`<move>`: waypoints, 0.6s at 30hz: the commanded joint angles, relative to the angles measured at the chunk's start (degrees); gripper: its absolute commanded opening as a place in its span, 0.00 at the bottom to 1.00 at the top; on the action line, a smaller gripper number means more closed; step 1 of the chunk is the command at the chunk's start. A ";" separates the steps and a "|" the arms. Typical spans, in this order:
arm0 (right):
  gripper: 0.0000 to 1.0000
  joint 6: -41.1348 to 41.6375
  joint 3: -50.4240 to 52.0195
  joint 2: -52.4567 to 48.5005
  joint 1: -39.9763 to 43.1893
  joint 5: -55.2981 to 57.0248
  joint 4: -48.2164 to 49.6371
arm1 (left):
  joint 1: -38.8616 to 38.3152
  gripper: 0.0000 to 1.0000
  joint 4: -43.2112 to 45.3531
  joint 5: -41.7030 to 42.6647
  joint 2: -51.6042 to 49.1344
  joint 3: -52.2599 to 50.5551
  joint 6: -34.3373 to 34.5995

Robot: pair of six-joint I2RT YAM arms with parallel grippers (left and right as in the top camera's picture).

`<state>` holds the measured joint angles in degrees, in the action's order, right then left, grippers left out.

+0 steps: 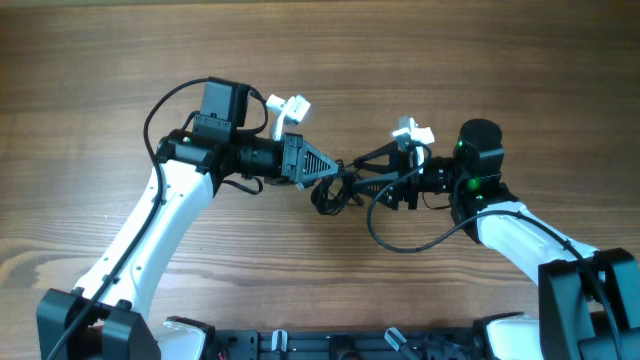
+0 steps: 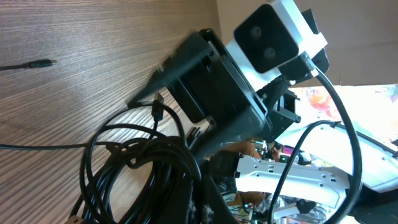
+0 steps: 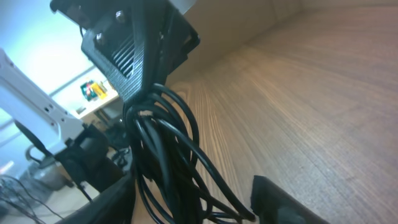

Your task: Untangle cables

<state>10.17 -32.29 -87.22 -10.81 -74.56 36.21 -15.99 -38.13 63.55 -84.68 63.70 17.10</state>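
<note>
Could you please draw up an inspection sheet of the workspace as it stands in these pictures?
Surface: wooden table, grain showing.
Job's things: cables bunched in a tangle between the two arms; a loose plug end lies apart from it.
Clutter: nothing seen.
Grippers: left pincer shut on the cables; right pincer open, with cords passing between its fingers.
Cables: thick arm wire loops over the table from the right arm.
Surroundings: blurred shelf with colourful items; black rail along the near edge.
</note>
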 commanded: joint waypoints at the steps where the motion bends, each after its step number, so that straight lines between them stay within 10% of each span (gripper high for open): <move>1: 0.33 -1.05 -0.44 -0.98 -0.26 0.17 0.15 | 0.39 0.04 0.22 2.43 1.18 0.28 0.50; 7: 0.04 -1.01 -0.44 -0.98 -0.26 -0.02 0.15 | 0.39 0.04 0.50 2.47 1.18 0.28 1.86; 18: 0.04 14.51 -0.44 -0.96 0.20 -5.44 0.83 | 0.33 0.37 13.53 -0.57 1.18 0.28 7.69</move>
<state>18.26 -32.29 -87.24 -10.79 -75.33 36.29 -15.88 -27.75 64.62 -84.68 63.70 21.45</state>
